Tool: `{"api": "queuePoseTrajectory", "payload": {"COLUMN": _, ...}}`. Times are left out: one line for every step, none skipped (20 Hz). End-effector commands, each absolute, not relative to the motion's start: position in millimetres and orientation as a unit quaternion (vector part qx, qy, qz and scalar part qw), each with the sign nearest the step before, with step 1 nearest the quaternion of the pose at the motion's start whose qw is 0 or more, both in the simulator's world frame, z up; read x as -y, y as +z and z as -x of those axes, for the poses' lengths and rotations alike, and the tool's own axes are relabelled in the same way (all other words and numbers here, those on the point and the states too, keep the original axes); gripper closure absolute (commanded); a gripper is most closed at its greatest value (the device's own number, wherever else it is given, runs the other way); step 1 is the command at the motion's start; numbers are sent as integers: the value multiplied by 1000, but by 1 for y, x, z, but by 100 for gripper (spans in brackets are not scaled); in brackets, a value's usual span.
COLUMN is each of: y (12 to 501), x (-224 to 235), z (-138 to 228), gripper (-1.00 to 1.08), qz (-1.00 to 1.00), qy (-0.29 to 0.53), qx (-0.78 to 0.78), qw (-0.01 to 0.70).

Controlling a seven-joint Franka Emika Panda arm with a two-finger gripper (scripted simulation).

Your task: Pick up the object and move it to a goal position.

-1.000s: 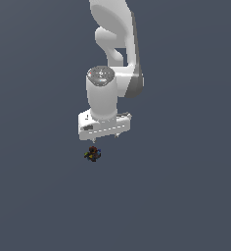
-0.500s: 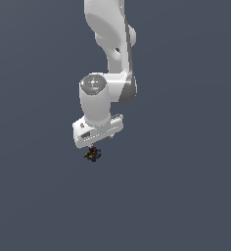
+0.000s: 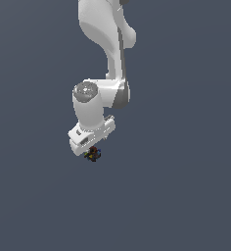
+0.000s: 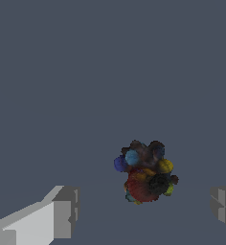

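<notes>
**Pincer spread over the speckled lump**

While my gripper (image 4: 143,210) hangs with its jaws spread wide, the object (image 4: 144,171) sits in the gap between my fingers (image 4: 62,213), touching neither. It is a small dark, knobbly lump, dotted with blue, yellow, red and black. In the exterior view it lies on the plain grey floor (image 3: 186,196), just under the hand's lower edge. Since a second ago my arm (image 3: 105,39) has swung toward the exterior view's left, and the hand now barely overlaps the lump.
</notes>
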State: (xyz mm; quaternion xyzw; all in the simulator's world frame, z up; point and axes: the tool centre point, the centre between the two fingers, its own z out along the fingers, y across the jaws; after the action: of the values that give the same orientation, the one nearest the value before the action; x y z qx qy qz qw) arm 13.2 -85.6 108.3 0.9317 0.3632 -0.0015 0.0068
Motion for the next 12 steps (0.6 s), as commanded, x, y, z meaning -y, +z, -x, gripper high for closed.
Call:
{"api": "queuePoseTrajectory", "payload": {"y": 103, "x": 91, "z": -14, "gripper": -92, "qz": -920, "qy": -2, "qx": -391, "qw": 6}}
{"api": "queuePoseTrajectory", "payload": {"y": 101, "x": 93, "z": -14, "gripper": -92, "qz": -916, "qy": -2, "qx": -402, "qw": 5}}
{"api": "queuePoseTrajectory", "payload": {"y": 99, "x": 95, "z": -14, "gripper": -92, "qz": -911, "qy": -2, "qx": -413, "qw": 5}}
{"api": "queuePoseTrajectory", "payload": {"y": 97, "x": 97, "z": -14, "gripper": -92, "qz": -906, "qy": -2, "qx": -423, "qw": 4}}
{"api": "queuePoseTrajectory", "payload": {"y": 95, "x": 99, "z": -14, "gripper": -92, "qz": -902, "qy": -1, "qx": -432, "qw": 4}}
{"api": "queuePoseTrajectory", "payload": {"y": 93, "x": 101, "z": -14, "gripper": -92, "qz": -898, "qy": -1, "qx": -441, "qw": 3}}
{"api": "queuePoseTrajectory", "payload": {"y": 92, "x": 103, "z": -14, "gripper": -92, "qz": -893, "qy": -1, "qx": -449, "qw": 3}}
{"api": "queuePoseTrajectory", "payload": {"y": 90, "x": 104, "z": -14, "gripper": -92, "qz": -890, "qy": -1, "qx": -457, "qw": 3}}
{"api": "queuePoseTrajectory", "payload": {"y": 89, "x": 106, "z": -14, "gripper": -92, "qz": -886, "qy": -1, "qx": -464, "qw": 2}}
{"api": "queuePoseTrajectory", "payload": {"y": 87, "x": 107, "z": -14, "gripper": -92, "qz": -882, "qy": -1, "qx": -470, "qw": 2}}
{"api": "queuePoseTrajectory", "payload": {"y": 86, "x": 108, "z": -14, "gripper": -92, "qz": -879, "qy": -1, "qx": -476, "qw": 2}}
{"api": "queuePoseTrajectory", "payload": {"y": 85, "x": 109, "z": -15, "gripper": -92, "qz": -876, "qy": -1, "qx": -482, "qw": 1}}
